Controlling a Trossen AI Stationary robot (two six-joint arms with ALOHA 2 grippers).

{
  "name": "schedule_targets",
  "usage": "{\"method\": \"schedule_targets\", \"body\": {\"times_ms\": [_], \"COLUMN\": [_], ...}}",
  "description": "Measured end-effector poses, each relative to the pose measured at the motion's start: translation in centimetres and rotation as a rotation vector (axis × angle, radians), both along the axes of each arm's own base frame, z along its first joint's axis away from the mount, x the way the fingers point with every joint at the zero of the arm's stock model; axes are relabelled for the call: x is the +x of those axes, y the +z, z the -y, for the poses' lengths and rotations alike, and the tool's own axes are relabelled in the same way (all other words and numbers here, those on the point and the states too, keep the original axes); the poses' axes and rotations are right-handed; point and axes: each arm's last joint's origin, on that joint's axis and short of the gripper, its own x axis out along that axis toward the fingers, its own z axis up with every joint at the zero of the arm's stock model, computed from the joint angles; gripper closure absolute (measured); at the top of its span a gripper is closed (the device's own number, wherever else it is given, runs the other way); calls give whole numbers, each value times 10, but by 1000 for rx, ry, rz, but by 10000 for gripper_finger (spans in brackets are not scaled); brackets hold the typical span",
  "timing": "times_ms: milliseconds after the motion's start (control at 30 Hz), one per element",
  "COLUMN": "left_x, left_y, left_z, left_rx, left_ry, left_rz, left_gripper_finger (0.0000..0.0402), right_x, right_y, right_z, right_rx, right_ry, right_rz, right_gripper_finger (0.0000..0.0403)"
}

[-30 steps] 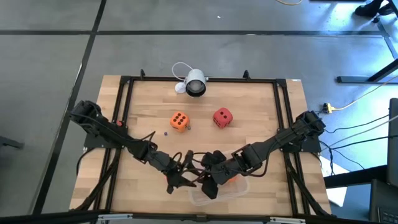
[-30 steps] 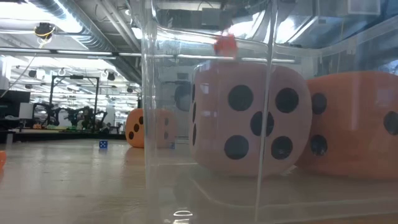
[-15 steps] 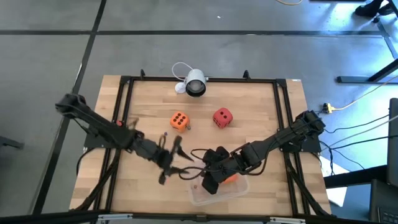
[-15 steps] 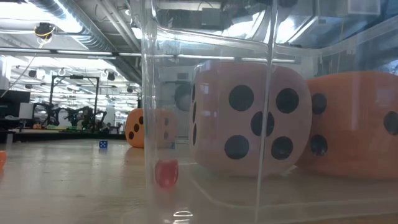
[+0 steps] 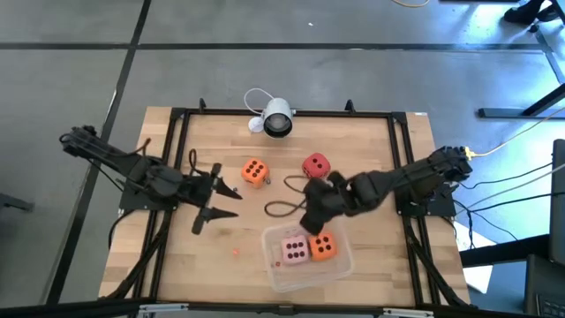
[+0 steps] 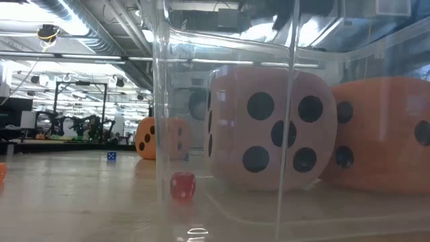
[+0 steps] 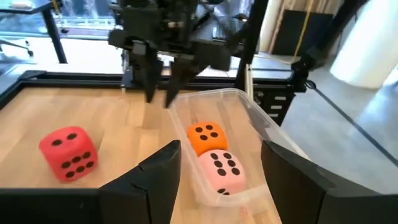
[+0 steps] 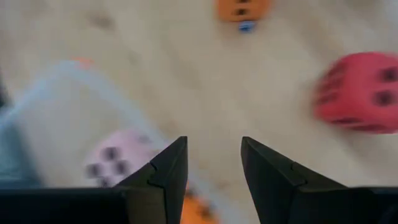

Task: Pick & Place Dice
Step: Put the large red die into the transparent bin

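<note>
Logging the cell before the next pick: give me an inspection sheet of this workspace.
Surface: wooden table, black frame around it.
Job's things: pink die and orange die in the clear tub; second orange die and red die loose on the table.
Clutter: tiny red die in the tub and tiny blue die on the table; white camera at the far edge.
Grippers: left gripper open, empty; right gripper open, empty, above the tub's edge.
Cables: dark loop on the right arm; yellow cable on the floor.
Surroundings: grey floor; workshop behind.
</note>
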Motion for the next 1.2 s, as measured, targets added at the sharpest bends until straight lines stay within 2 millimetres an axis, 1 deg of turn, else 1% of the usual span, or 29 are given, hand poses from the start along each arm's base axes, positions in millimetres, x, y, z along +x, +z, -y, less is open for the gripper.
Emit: {"method": "schedule_targets", "body": {"times_ms": [67,133,233,333,433,500,600,700,767,900,967,1067,1200], "left_x": [-3,-4,-3,0,3,6,8,9,9,-2,-8,-15,-21], "left_y": [1,2,2,-1,-3,-5,-9,-10,-10,-3,0,3,2], "left_z": [-2,-2,-3,-2,0,0,1,1,1,-1,-1,-1,-1], "left_rx": [-4,-3,3,10,17,23,29,6,-25,-125,-160,-165,-158], "left_ry": [12,25,50,60,61,61,72,95,103,108,106,101,142], "left_rz": [3,10,10,-2,-15,-29,-53,-69,-69,-38,-26,-7,-19], "left_gripper_finger": [187,187,187,187,187,187,187,187,187,187,187,187,187], "right_x": [1,5,12,15,16,17,20,27,34,45,49,53,55], "right_y": [-1,-2,-2,-2,-2,-2,-6,-16,-28,-49,-60,-73,-87], "right_z": [16,34,66,95,117,127,137,144,148,151,152,156,161], "right_rx": [-53,-69,-27,-19,-13,-10,-1,39,58,44,42,45,87], "right_ry": [3,-4,-88,-184,-252,-284,-304,-282,-255,-221,-222,-231,-236], "right_rz": [-50,-69,-82,-79,-75,-67,-67,-99,-141,-203,-240,-291,-353], "right_gripper_finger": [252,252,252,252,252,252,247,226,207,168,156,150,149]}}
